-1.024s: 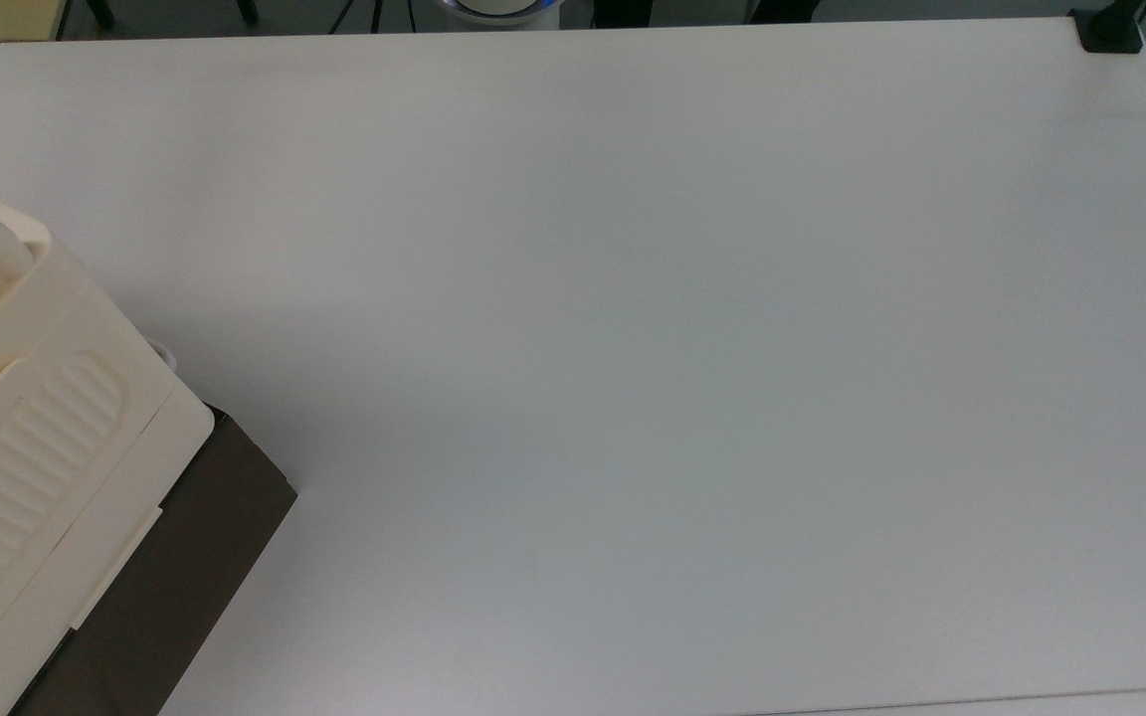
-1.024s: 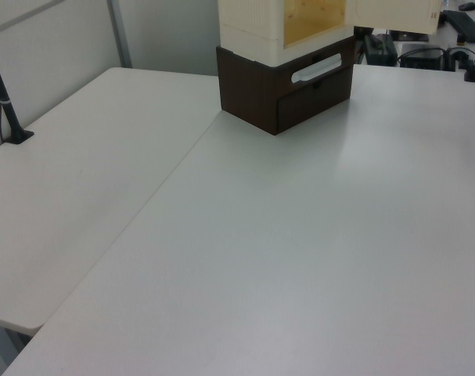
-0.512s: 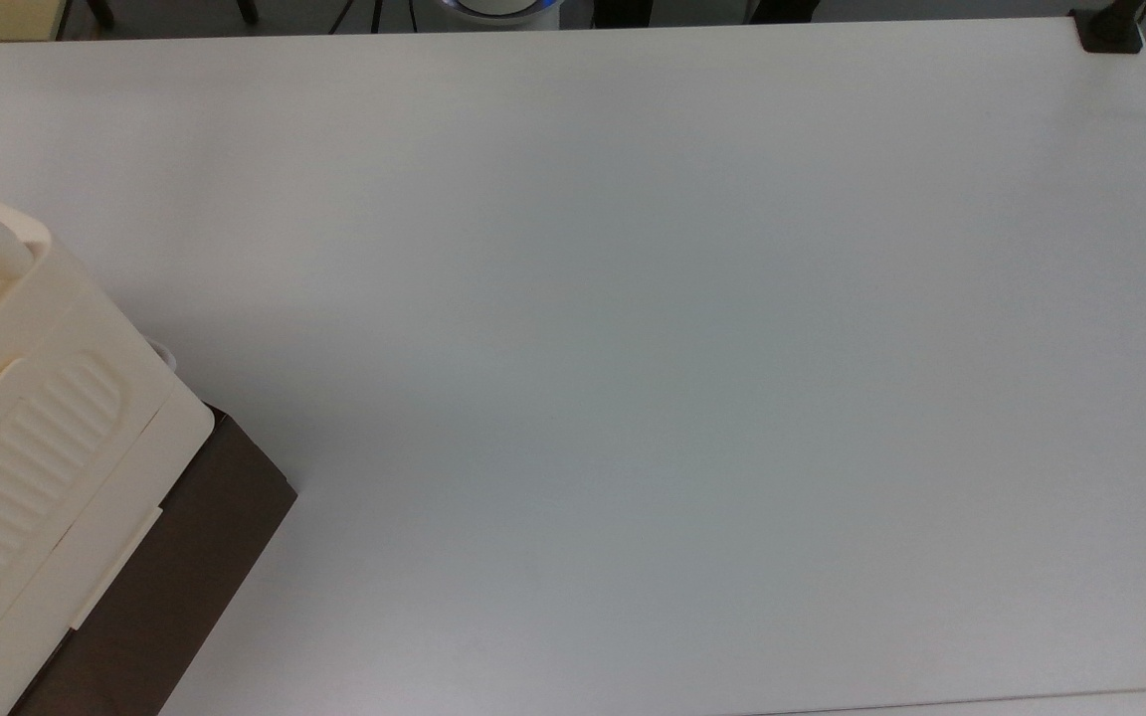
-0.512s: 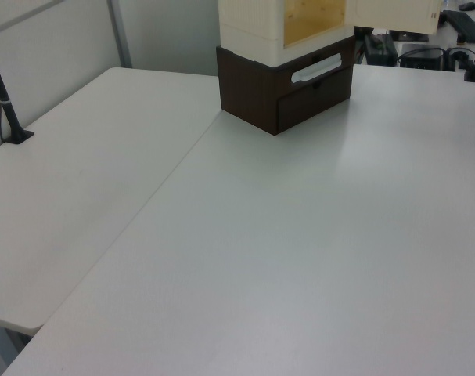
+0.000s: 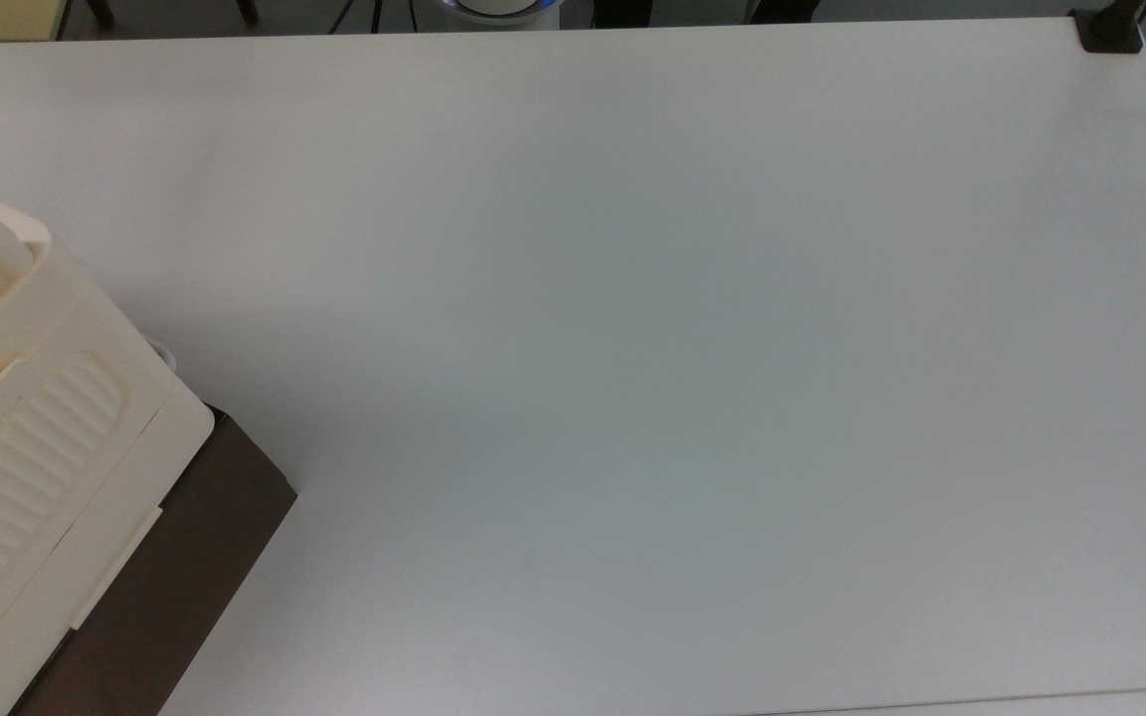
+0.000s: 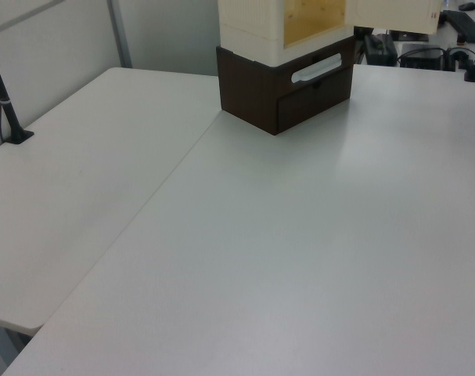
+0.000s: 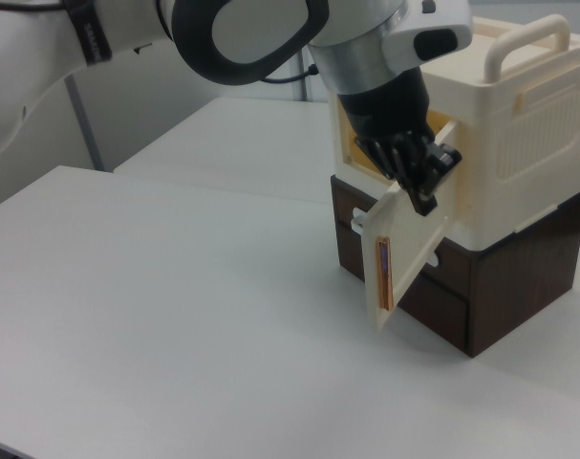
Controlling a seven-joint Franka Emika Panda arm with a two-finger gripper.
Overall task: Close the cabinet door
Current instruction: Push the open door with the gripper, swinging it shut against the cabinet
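The cream cabinet point(image 7: 504, 124) stands on a dark brown base point(image 7: 504, 287) at the right view's right. Its cabinet door point(image 7: 404, 253) hangs open, swung out toward the table and tilted, with the yellowish inside point(image 7: 352, 153) showing behind it. My gripper point(image 7: 425, 182) is at the door's upper edge, against its outer side. In the left view the cabinet point(image 6: 253, 19) sits at the far top, its door point(image 6: 394, 14) swung out to the left view's right of the wood-coloured opening point(image 6: 315, 17). The top view has the cabinet point(image 5: 26, 438) at lower left.
The wide white table point(image 5: 633, 348) stretches out from the cabinet. The brown base has a drawer with a white handle point(image 6: 315, 69). A black clamp point(image 5: 1110, 30) sits on the table's far corner, and a black post point(image 6: 6, 102) stands on the adjoining table.
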